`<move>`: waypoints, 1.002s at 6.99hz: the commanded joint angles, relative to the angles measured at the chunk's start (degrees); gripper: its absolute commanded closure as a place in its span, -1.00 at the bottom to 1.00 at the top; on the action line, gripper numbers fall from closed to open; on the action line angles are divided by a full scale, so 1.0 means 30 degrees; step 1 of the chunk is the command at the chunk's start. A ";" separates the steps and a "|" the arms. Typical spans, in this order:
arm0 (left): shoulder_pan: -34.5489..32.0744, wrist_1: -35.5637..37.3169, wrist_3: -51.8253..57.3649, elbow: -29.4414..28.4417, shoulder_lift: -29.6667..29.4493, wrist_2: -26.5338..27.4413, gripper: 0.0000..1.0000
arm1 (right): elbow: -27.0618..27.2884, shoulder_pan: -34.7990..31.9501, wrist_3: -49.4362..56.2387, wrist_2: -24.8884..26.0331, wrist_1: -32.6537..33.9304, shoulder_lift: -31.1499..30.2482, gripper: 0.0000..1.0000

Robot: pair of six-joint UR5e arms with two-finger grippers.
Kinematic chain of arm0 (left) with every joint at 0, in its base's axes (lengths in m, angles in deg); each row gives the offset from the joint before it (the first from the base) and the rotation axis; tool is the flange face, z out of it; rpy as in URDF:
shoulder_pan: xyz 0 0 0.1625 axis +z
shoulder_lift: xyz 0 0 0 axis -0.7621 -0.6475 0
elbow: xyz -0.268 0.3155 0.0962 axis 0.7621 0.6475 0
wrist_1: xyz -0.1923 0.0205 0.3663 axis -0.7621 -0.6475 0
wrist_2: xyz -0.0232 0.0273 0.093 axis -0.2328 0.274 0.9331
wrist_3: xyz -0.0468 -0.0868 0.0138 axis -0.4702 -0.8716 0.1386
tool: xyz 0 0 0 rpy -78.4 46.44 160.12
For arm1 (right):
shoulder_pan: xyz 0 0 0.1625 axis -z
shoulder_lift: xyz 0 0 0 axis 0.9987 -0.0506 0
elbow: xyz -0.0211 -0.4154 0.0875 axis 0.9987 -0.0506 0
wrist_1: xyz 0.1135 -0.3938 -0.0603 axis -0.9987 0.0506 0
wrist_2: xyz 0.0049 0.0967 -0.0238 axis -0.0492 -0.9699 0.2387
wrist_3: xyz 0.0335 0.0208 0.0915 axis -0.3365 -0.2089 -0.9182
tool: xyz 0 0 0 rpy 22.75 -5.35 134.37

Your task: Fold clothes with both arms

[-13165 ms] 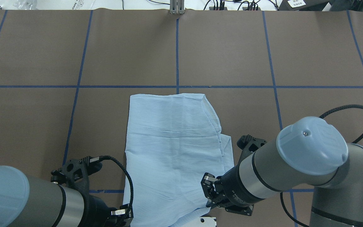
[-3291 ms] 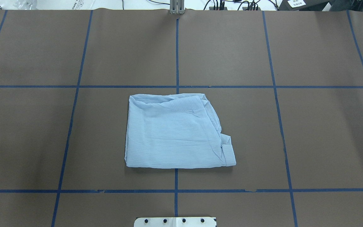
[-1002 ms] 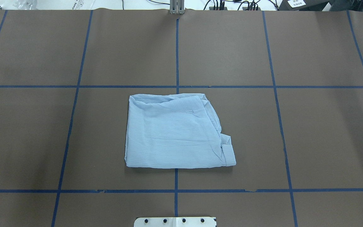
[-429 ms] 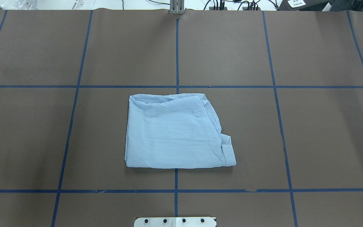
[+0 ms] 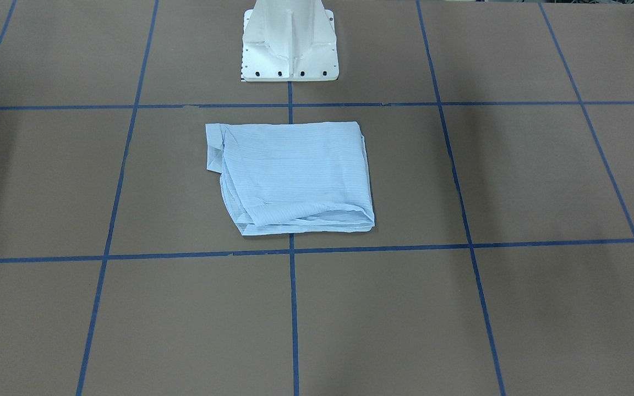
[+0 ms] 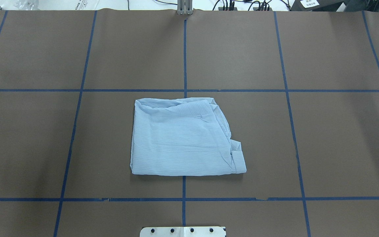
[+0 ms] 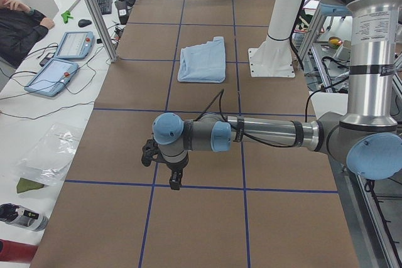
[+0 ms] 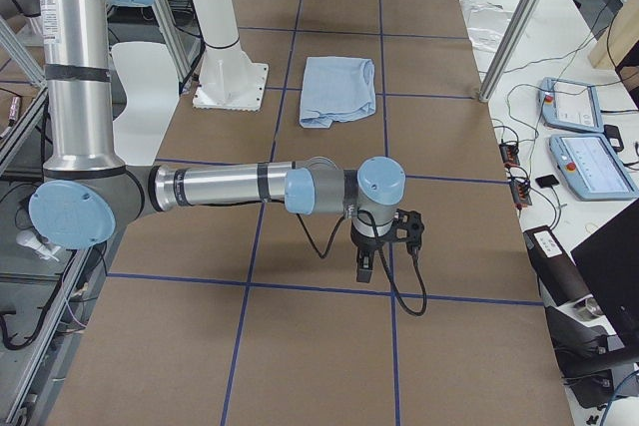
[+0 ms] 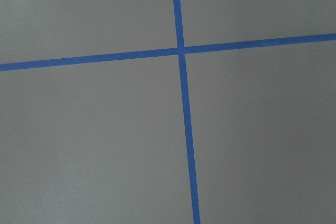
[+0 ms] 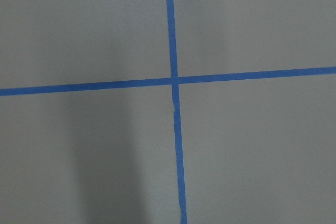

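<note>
You have two arms out, one toward each end of the table (image 6: 341, 148). Nearest in the left-end view, the left gripper (image 7: 175, 182) hangs fingers-down over the blue tape. In the right-end view, the right gripper (image 8: 362, 269) hangs the same way. Both are open. Each wrist camera sees one tape crossing (image 9: 181, 51) below it. Farther on, well apart from both grippers and between them, lies one shirt (image 6: 183, 141), folded flat. Near it stands one white pedestal (image 5: 289, 44).
</note>
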 commanded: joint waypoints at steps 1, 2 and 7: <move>-0.0252 -0.0211 -0.0023 -0.0039 0.0000 -0.0024 -1.00 | -0.0006 0.0000 0.0007 0.0002 -0.0016 0.0000 -1.00; -0.0312 -0.0357 -0.0023 -0.0068 0.0000 -0.0024 -1.00 | -0.0006 0.0000 -0.0022 -0.0027 -0.0016 0.0000 -1.00; -0.0371 -0.0827 -0.0140 -0.0215 -0.0029 0.0005 -1.00 | 0.0023 0.0058 0.0007 -0.0056 0.0100 0.0116 -1.00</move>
